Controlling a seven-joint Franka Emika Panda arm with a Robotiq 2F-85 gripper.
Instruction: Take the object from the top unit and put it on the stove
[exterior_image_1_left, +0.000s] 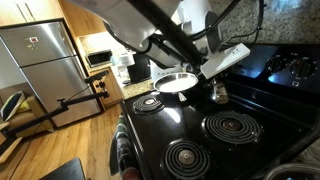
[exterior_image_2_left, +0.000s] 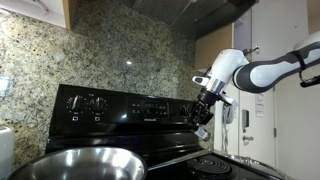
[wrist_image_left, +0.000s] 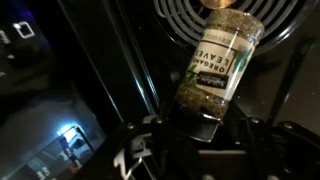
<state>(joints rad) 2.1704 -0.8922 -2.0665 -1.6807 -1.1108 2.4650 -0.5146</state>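
My gripper (wrist_image_left: 196, 126) is shut on a clear spice jar of dried green oregano leaves (wrist_image_left: 218, 58), gripping it near one end. In the wrist view the jar hangs over the black glossy stove (wrist_image_left: 100, 60), close to a coil burner (wrist_image_left: 225, 12). In both exterior views the gripper (exterior_image_2_left: 203, 118) (exterior_image_1_left: 218, 92) holds the jar (exterior_image_2_left: 201, 131) a little above the back of the stove top (exterior_image_1_left: 192, 125), in front of the raised back panel with knobs (exterior_image_2_left: 120, 105).
A shiny metal pan (exterior_image_1_left: 176, 82) sits on a rear burner, and it fills the foreground in an exterior view (exterior_image_2_left: 75, 165). A granite backsplash (exterior_image_2_left: 100, 45) stands behind. A steel fridge (exterior_image_1_left: 45, 60) and a small microwave (exterior_image_1_left: 98, 58) are across the room. A towel (exterior_image_1_left: 122, 150) hangs at the stove front.
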